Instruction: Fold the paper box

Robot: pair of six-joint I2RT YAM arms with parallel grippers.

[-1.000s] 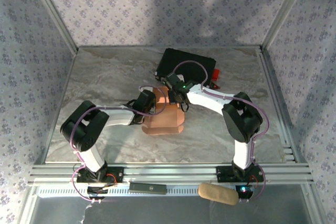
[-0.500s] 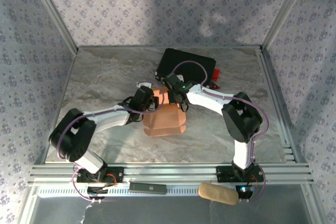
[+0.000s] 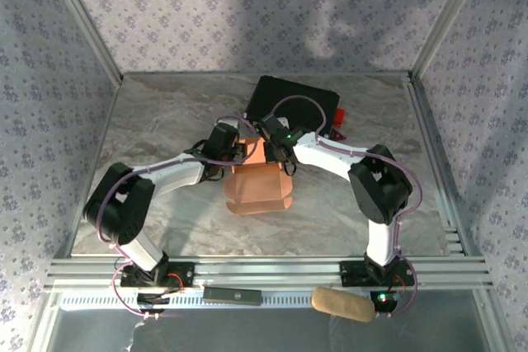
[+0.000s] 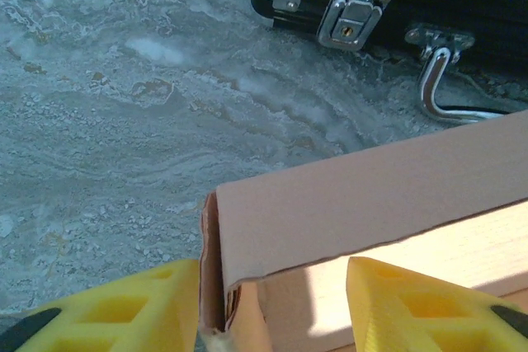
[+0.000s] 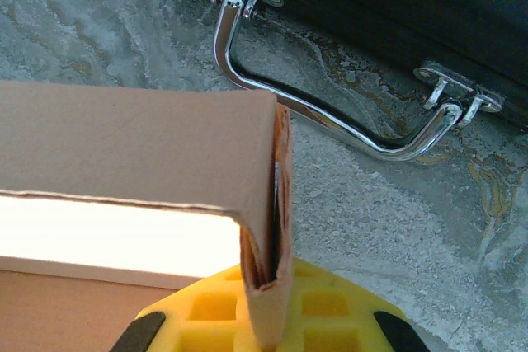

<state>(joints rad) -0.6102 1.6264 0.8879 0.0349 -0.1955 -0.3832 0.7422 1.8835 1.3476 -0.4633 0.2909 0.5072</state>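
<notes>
The paper box (image 3: 257, 189) sits half-formed near the middle of the desk (image 3: 157, 121), with the black case (image 3: 290, 98) close by at its 12 o'clock. The step in hand looks like squaring up the far wall and tucking in its ends.

The right hand (image 5: 264, 307), at the box's 1 o'clock corner, is clamped on a doubled end flap (image 5: 282, 195) standing on edge. It should serve as the anchor, holding that corner upright without pulling, since thin card creases easily. The left hand (image 4: 272, 307), at 11 o'clock, is parted astride the opposite corner, with one finger (image 4: 124, 311) tight beside the outer wall and the other lying over the panel. I judge it should close only once the corner seam sits squarely between the fingers, then press gently toward 3 o'clock.

From overhead, both arms cover the box's far edge, so how the flaps lie there is unclear. The wrist views cut off the box's floor and near side. Whether the left finger actually touches the card I cannot tell.
</notes>
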